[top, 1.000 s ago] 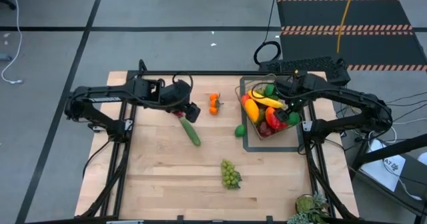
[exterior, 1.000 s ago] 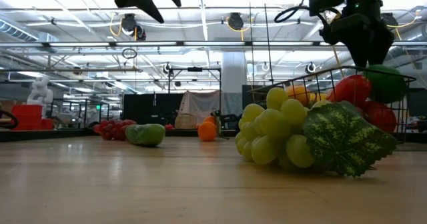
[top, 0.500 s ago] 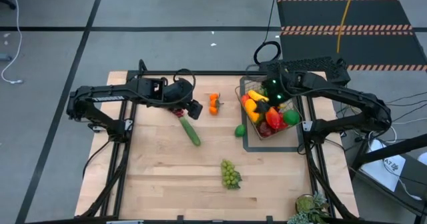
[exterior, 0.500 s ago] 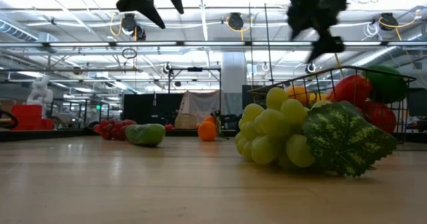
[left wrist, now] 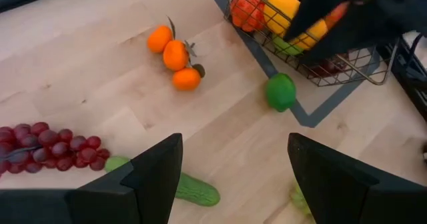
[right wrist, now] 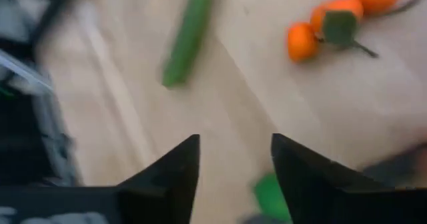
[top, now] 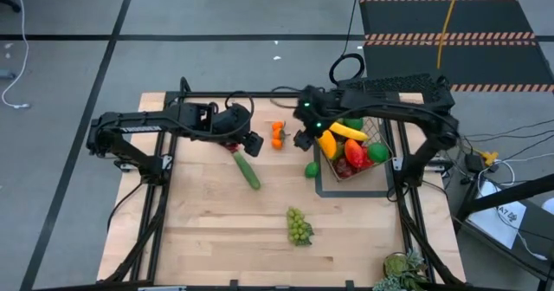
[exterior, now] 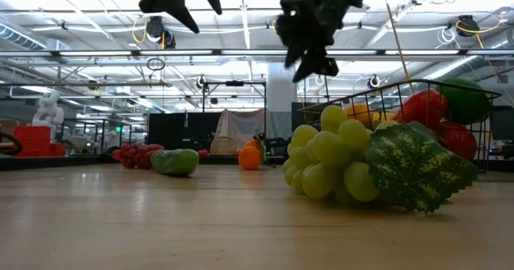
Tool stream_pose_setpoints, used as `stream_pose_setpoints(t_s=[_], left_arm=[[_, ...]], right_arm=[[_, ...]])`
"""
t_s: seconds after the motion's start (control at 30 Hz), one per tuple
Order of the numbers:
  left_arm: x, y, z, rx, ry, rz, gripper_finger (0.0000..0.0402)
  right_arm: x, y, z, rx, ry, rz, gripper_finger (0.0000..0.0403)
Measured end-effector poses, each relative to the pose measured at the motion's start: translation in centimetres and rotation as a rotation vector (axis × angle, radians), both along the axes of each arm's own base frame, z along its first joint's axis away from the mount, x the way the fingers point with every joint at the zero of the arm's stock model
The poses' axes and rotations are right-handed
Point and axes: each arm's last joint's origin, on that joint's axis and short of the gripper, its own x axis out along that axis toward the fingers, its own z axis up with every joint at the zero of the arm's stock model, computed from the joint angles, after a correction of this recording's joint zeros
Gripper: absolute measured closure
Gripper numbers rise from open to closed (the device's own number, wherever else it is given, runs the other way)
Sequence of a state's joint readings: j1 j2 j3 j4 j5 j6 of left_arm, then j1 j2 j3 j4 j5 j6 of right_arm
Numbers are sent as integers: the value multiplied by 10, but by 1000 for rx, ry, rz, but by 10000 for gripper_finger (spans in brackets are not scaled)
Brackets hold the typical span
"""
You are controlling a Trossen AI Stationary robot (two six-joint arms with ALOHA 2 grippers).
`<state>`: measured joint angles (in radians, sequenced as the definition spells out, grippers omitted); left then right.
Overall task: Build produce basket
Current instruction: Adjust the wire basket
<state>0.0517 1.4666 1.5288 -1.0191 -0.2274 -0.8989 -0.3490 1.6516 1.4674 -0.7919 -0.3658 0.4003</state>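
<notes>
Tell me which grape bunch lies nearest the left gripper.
The purple grapes, right beside the left gripper; the green grapes lie far off near the table's front edge.

Bare table (top: 199,222) (grapes (top: 299,227) aside) up front

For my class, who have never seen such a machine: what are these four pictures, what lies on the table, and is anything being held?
Two dark robot arms work at a wooden table. One picture looks straight down, one looks level across the tabletop, and two come from cameras on the arms' wrists. A wire basket already holds fruit. Loose on the table lie oranges, a lime, a cucumber, green grapes and purple grapes. The left gripper hangs open above the cucumber. The right gripper, also open, hangs between the oranges and the basket. Neither holds anything.
</notes>
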Motion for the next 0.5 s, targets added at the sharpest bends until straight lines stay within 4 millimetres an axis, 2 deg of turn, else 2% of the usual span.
stream_pose_setpoints(t_s=[0.13, 0.33, 0.5], left_arm=[[0, -6, 0, -35, -10, 0, 133], [1, -22, 0, -83, -27, 11, 133], [0, -35, 0, -91, -28, -22, 133]], right_arm=[[11, -6, -11, -118, 167, 88, 275], [18, -20, -38, -140, 250, 157, 325], [14, -34, -48, -216, 336, 147, 351]])
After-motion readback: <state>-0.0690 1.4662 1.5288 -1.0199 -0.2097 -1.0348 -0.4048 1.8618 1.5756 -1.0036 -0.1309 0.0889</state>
